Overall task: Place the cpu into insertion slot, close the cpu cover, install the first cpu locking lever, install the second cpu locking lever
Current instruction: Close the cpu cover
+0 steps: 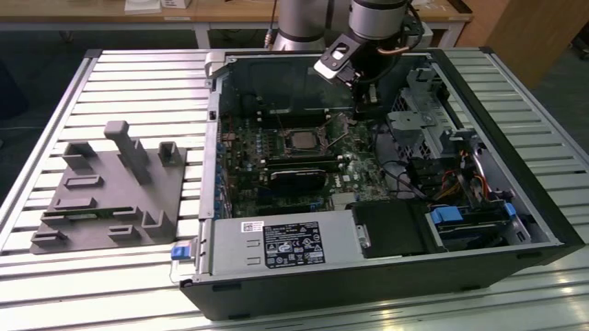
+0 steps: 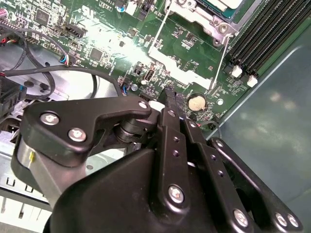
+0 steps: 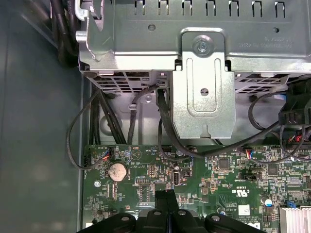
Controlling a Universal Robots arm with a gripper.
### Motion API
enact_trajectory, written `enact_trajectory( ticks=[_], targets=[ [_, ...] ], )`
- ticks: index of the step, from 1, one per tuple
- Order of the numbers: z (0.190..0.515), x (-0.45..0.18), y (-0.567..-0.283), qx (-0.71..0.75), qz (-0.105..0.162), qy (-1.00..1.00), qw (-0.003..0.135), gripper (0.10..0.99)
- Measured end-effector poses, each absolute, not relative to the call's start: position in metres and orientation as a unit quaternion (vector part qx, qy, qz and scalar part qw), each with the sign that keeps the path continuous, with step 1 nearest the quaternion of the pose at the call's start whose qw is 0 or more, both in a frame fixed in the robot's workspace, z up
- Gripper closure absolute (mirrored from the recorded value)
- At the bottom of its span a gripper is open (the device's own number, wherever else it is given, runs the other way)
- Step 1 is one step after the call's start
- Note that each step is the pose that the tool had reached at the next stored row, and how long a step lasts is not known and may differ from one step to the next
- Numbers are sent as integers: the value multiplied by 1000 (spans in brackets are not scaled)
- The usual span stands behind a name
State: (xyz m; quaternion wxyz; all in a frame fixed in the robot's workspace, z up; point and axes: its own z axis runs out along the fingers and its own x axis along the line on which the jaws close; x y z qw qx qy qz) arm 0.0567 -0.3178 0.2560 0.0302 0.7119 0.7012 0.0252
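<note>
Worktop of silver slatted metal [image 1: 110, 289] carrying an open black computer case [image 1: 368, 293], with a grey moulded fixture block [image 1: 106, 193] on the exterior view's left. Nearest inside the case lies a silver-grey labelled box [image 1: 292, 243]. Beyond it is the green circuit board [image 1: 241, 148] with its long black memory slots [image 1: 299, 165]. Past these sits the small square insertion slot with a silver metal rim [image 1: 284, 141], in which the flat square cpu with a grey metal face [image 1: 302, 141] lies. The thin silver cpu cover frame [image 2: 206, 18] stands open, swung up off the chip. Farther still, to the exterior view's right of the slot and apart from it, the black two-fingered hand [image 1: 365, 110] hangs low over the board. In the first wrist view its fingers [image 3: 160, 199] are pressed together with nothing between them, near a round silver coin cell [image 3: 117, 171]. Behind, the silver-grey robot arm [image 1: 377, 17] rises out of the case.
</note>
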Motion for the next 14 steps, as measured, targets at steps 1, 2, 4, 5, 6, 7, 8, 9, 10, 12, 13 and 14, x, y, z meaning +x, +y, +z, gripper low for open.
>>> enact_trajectory(
  ticks=[1,2,4,5,6,7,8,9,10,12,13,14],
  targets=[
    [256,57,-318,712,25,701,30,980],
    [256,57,-318,712,25,701,30,980],
    [256,56,-318,712,25,701,30,980],
    [255,56,-318,712,25,701,30,980],
    [255,56,-318,712,25,701,30,980],
    [254,56,-318,712,25,701,30,980],
    [253,56,-318,712,25,701,30,980],
    [252,56,-318,712,25,701,30,980],
    [251,56,-318,712,26,701,30,980],
    [248,56,-318,712,26,701,30,980],
    [246,56,-318,712,26,701,30,980],
    [244,56,-318,712,25,701,30,980]
  ],
)
